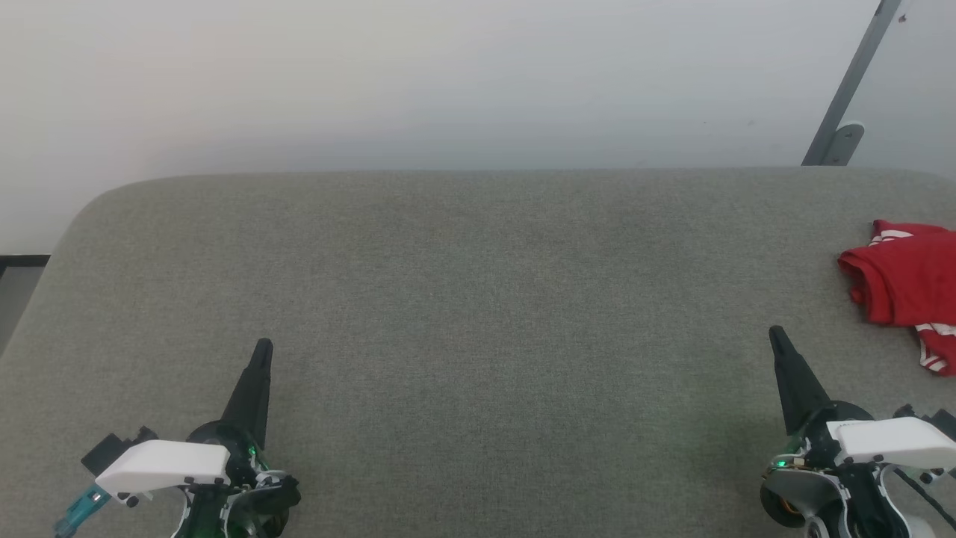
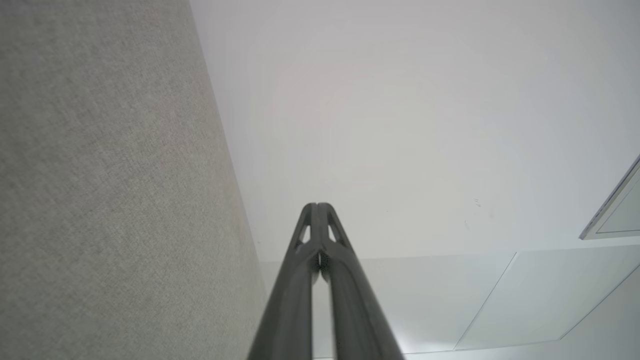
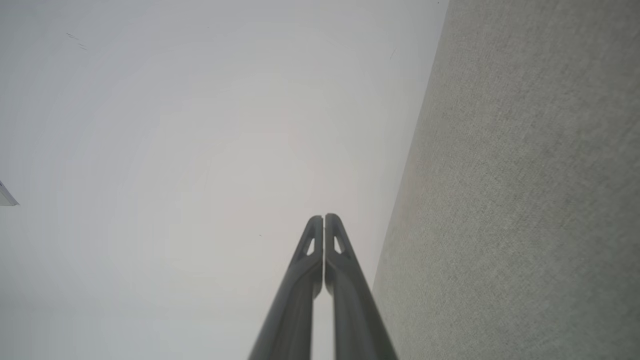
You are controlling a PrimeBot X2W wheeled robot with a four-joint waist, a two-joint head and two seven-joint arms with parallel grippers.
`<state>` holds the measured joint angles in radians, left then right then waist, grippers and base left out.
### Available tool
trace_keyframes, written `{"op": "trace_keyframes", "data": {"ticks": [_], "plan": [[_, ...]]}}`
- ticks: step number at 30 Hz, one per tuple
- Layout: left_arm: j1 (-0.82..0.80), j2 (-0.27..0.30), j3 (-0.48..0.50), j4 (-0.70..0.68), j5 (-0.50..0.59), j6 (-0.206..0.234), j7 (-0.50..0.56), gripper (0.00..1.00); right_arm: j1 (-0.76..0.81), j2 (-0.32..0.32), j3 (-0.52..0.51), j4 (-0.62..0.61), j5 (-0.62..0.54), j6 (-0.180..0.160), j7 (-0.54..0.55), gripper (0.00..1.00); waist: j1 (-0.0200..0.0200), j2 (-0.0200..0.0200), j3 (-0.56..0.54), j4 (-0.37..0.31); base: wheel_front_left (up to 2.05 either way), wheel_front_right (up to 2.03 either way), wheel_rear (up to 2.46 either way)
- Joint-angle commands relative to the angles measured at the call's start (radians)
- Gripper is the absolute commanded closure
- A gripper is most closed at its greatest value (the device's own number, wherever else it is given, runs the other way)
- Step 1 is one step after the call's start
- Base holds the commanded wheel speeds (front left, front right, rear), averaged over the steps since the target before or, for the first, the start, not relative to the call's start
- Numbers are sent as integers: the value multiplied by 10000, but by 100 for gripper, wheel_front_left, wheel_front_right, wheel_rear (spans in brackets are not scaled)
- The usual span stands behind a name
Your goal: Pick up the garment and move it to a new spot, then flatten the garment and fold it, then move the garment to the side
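The garment (image 1: 907,288) lies loosely folded at the far right edge of the grey table (image 1: 478,299), red with white-and-red striped trim, partly cut off by the head view's edge. My right gripper (image 1: 777,334) hovers over the table just left of and nearer than the garment, shut and empty. At the lower left my left gripper (image 1: 263,347) is shut too, holding nothing, far from the garment. In the left wrist view the left gripper (image 2: 316,205) has its fingers pressed together against the white wall. In the right wrist view the right gripper (image 3: 324,217) is likewise closed.
A white wall (image 1: 448,75) rises behind the table. A grey metal bracket (image 1: 848,97) leans against it at the upper right. The table's rounded left corner (image 1: 97,202) drops off toward a dark floor strip (image 1: 22,261).
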<state>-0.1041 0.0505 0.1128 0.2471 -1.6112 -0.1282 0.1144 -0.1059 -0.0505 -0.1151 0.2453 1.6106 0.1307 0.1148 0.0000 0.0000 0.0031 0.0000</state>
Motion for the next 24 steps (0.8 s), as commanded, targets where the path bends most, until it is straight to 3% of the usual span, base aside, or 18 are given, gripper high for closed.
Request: {"op": "trace_keyframes", "data": {"ticks": [1, 24], "plan": [[-124, -21, -1, -3, -31, -46, 31, 100, -49, 33, -3, -27, 42, 0, 24, 100, 0, 0, 0, 0, 0, 0, 0], [-124, -22, -1, -4, -32, -46, 30, 100, -48, 33, 2, -27, 43, 0, 24, 100, 0, 0, 0, 0, 0, 0, 0]]}}
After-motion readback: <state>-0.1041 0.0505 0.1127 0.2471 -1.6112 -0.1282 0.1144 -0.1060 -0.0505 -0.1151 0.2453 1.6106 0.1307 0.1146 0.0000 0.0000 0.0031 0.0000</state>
